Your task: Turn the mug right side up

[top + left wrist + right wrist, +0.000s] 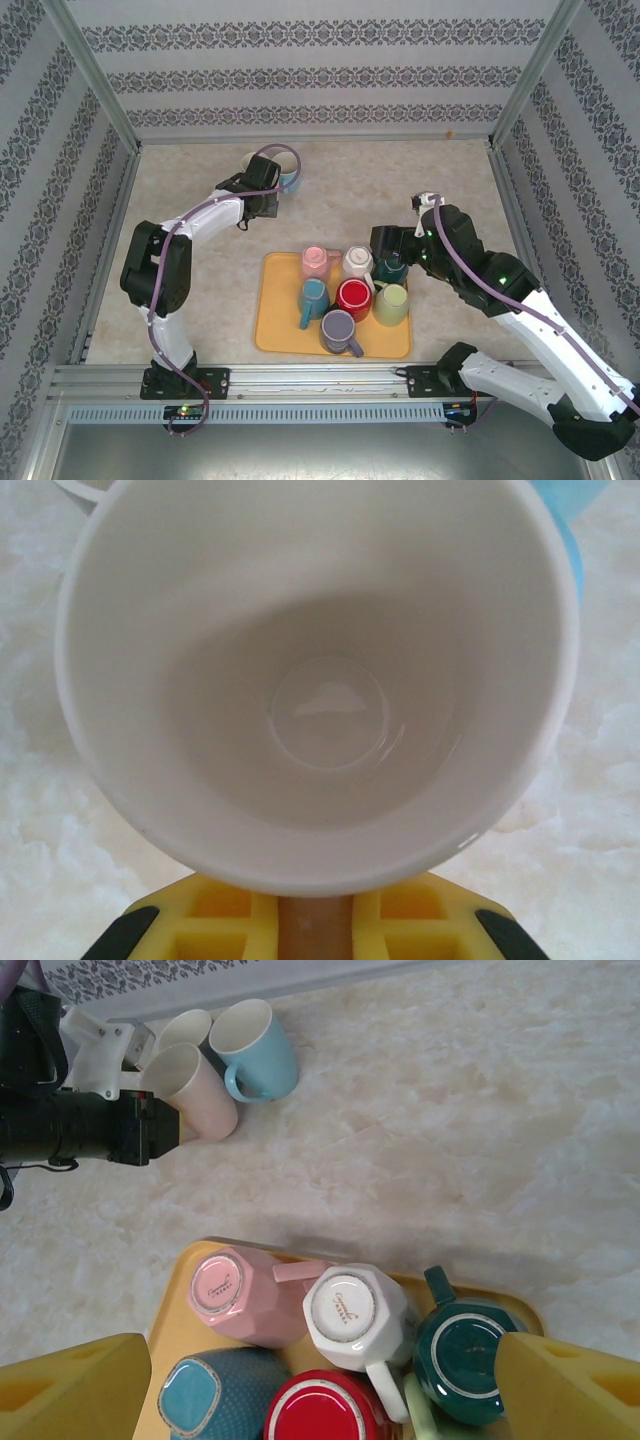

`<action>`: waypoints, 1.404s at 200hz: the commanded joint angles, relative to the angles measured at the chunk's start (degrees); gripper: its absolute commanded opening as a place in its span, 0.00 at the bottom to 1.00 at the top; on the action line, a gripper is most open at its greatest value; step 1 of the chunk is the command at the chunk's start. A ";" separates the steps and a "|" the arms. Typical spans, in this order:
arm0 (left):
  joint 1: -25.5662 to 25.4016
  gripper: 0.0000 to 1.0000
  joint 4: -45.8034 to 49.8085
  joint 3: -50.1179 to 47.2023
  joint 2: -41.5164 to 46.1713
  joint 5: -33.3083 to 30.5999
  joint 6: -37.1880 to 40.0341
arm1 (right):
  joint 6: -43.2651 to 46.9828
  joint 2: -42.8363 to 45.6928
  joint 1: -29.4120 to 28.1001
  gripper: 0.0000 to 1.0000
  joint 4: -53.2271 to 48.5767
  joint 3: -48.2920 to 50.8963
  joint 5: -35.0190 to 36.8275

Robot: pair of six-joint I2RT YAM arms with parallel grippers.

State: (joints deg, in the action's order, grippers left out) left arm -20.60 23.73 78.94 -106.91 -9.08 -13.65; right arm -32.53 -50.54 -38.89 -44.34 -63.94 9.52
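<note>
A cream mug (320, 680) faces mouth-up toward the left wrist camera, its white inside bare. My left gripper (315, 920) is shut, and a tan strip that looks like the mug's handle is pinched between its yellow pads. Seen from the right wrist, this mug (195, 1090) sits just in front of the left gripper (150, 1132) on the far part of the table. My right gripper (320, 1380) is open and hovers over the tray's mugs with nothing between its fingers. In the top view the left gripper (268, 198) is at the back and the right gripper (392, 250) is by the tray.
A second cream mug (185, 1030) and a light blue mug (255, 1050) stand mouth-up beside the held one. The yellow tray (275, 330) carries several mugs, bottoms up: pink (235, 1295), white (350, 1315), dark green (465, 1355), teal (205, 1400), red (325, 1410).
</note>
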 commanded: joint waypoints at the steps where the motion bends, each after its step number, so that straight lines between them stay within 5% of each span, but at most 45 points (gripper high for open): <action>1: 0.80 0.00 -4.74 0.28 -1.42 -0.51 0.70 | 1.33 -0.31 -0.51 0.89 0.30 0.05 -0.64; 50: 0.77 0.03 -4.78 1.04 -2.79 -0.15 0.61 | 1.45 -1.21 -0.50 0.90 0.39 -0.13 -0.81; 158: 0.79 0.35 -5.52 2.11 -3.24 -0.67 0.98 | 1.77 -2.29 -0.48 0.93 1.18 0.06 -1.81; 219: 0.75 0.50 -5.97 -0.40 3.25 0.35 -0.48 | 3.05 -2.71 -0.65 0.98 0.57 -0.13 -1.26; 281: 0.74 0.55 -4.67 -3.98 14.25 3.63 -2.60 | 8.04 -5.05 -0.83 0.98 -4.90 -2.61 -2.66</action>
State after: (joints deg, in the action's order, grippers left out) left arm -20.49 19.20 76.62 -97.89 -6.85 -14.57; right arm -27.92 -54.08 -38.92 -45.04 -64.07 7.70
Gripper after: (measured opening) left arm 0.544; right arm 0.978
